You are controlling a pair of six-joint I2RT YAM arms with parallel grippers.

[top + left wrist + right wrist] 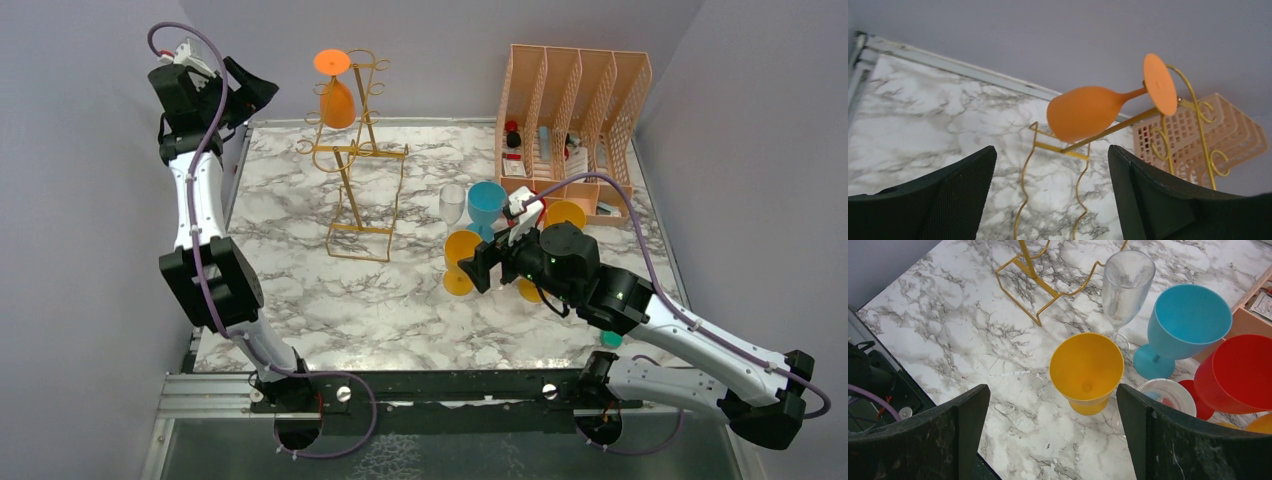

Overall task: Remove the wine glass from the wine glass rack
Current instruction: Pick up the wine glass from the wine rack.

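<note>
Left fingers (955,197): left gripper (1050,150) spread wide, nothing between the pads. Only its own wrist view shows this; the overhead view does not resolve the jaws.
Just past the left fingertips: wine glass rack (1113,129), gold wire, its bar crossing ahead of the gap.
Ahead and above the gap: orange wine glass (1083,112) hanging on the rack, foot caught at the top, clear of both fingers. The overhead view confirms bowl down, foot up.
Beyond, right-finger side: peach organiser (1233,135), behind the rack.
Right fingers (1173,445): right gripper (1052,390) spread wide, holding nothing.
Under the right gap: yellow glass (1087,367), upright on the marble table (948,315), touching neither finger.
Past the right fingertips: clear glass (1127,282) and blue glass (1188,315), side by side.
Right-finger side: red glass (1235,372).
Farthest ahead: the rack's base loop, and the organiser's corner at the right. This wrist view misses the orange wine glass; overhead puts it well apart from these fingers.
</note>
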